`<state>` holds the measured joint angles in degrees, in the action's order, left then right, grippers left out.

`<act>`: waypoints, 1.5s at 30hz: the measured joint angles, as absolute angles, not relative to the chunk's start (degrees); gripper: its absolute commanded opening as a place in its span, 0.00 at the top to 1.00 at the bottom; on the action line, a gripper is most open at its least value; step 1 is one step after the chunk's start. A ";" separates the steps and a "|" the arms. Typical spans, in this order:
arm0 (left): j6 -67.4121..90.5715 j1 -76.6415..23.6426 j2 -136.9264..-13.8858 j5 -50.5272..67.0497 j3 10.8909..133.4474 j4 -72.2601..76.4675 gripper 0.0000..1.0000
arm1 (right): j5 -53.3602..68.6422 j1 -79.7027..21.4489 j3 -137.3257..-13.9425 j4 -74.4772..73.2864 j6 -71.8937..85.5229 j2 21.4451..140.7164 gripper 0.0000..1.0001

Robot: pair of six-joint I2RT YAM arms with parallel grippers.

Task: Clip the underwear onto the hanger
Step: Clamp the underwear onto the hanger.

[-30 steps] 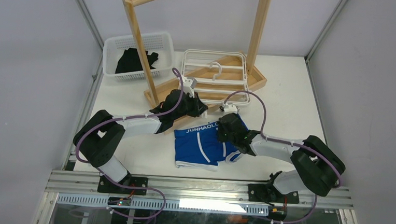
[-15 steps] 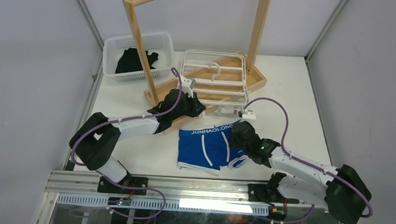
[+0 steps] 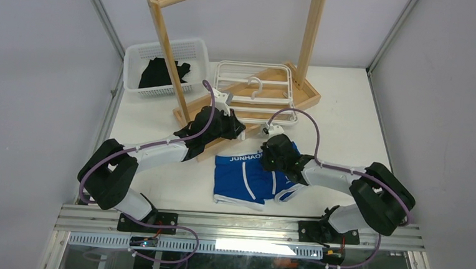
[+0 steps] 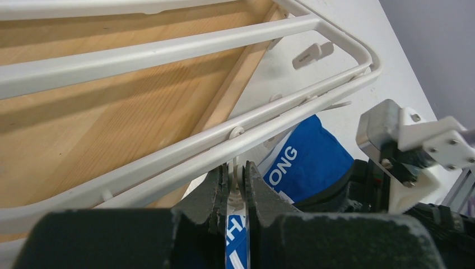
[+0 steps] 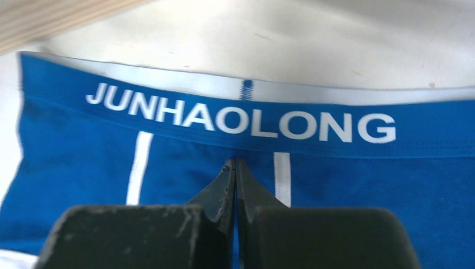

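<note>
1. Left gripper: fingers clamped on a white clip dangling from the hanger.
2. Right gripper: fingers together, tips at the underwear, just below its waistband.
3. Underwear: flat, mid-desk, toward the near edge.
4. Hanger: near edge held up above the wooden rack base.

The blue briefs are smooth knit cloth, the hanger glossy white plastic, the rack base matt grained wood.

Blue underwear (white-lettered waistband) lies flat just beside the white hanger frame.
</note>
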<state>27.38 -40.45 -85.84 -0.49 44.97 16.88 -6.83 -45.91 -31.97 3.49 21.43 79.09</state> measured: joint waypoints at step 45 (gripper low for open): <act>27.11 -40.45 -85.14 -1.98 44.97 14.46 1.00 | 12.27 -45.23 -41.98 8.67 -9.37 92.27 0.29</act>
